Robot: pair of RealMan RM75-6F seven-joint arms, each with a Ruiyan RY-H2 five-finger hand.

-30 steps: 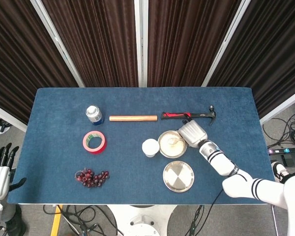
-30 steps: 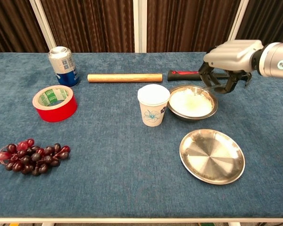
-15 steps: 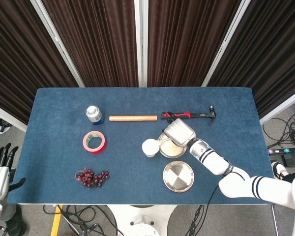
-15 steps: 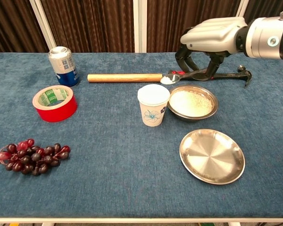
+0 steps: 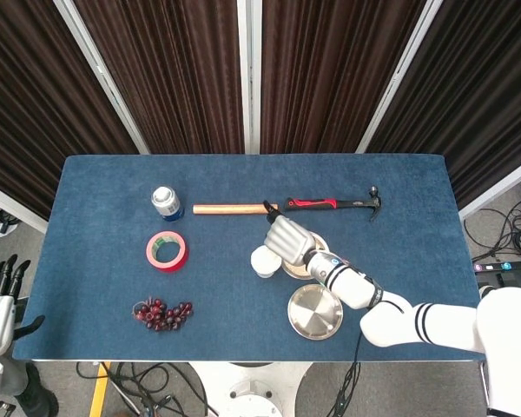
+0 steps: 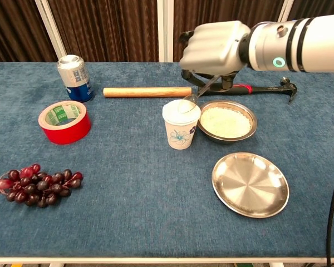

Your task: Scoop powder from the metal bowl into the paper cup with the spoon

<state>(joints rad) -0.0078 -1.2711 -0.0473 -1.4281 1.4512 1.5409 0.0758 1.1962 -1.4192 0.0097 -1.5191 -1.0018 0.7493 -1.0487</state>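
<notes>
My right hand grips a clear plastic spoon and holds it tilted, its scoop end right over the mouth of the white paper cup. The metal bowl with white powder stands just right of the cup; in the head view the hand covers most of it. My left hand hangs off the table's front left corner, fingers apart, holding nothing.
An empty metal plate lies in front of the bowl. A hammer and a wooden rolling pin lie behind. A can, a red tape roll and grapes are at the left.
My right hand has lifted the spoon out of the bowl and carried it left, from over the bowl to over the paper cup. The left hand stays put.
</notes>
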